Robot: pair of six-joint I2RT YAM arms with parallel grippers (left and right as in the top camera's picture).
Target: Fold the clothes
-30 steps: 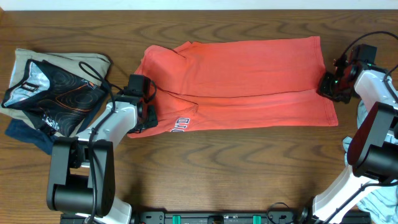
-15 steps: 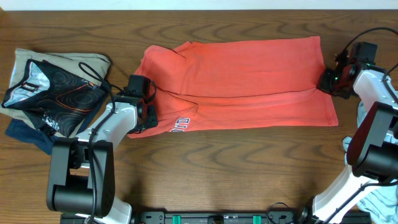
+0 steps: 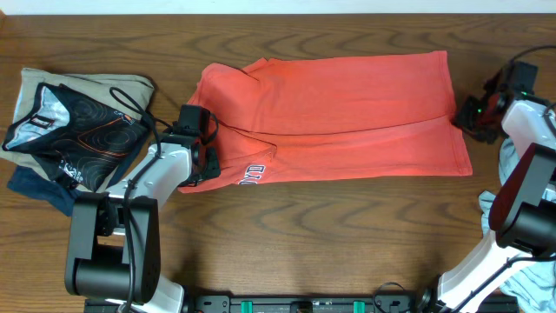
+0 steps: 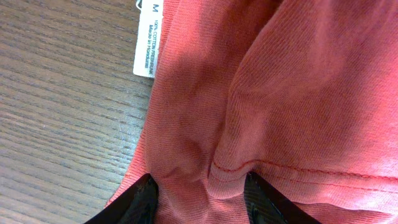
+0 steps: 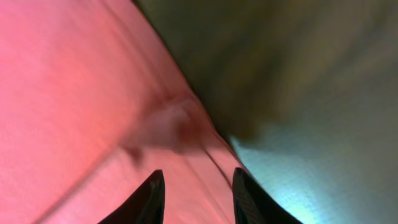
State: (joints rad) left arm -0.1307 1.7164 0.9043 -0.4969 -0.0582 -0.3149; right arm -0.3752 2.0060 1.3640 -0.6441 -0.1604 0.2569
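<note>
The coral-red T-shirt [image 3: 347, 96] lies flat across the table's middle, folded lengthwise, with its blue-and-white lettering [image 3: 250, 174] at the lower left edge. My left gripper [image 3: 201, 161] is at the shirt's left end. In the left wrist view the gripper [image 4: 199, 199] is part open around a bunched fold of the red cloth [image 4: 298, 93]. My right gripper [image 3: 469, 115] sits just off the shirt's right edge. In the blurred right wrist view the gripper [image 5: 196, 199] has its jaws apart over smooth red cloth [image 5: 74, 93]. A pale blue-grey shirt [image 3: 526, 287] lies at the bottom right corner.
A pile of other clothes [image 3: 69, 130], black patterned, tan and dark blue, lies at the far left beside my left arm. A white size label [image 4: 148, 40] shows at the shirt's edge on the wood. The right arm's base stands at the bottom edge, right of centre.
My right gripper has moved to the right, from over the shirt's right edge to just beside it. The shirt and my left gripper have not moved.
</note>
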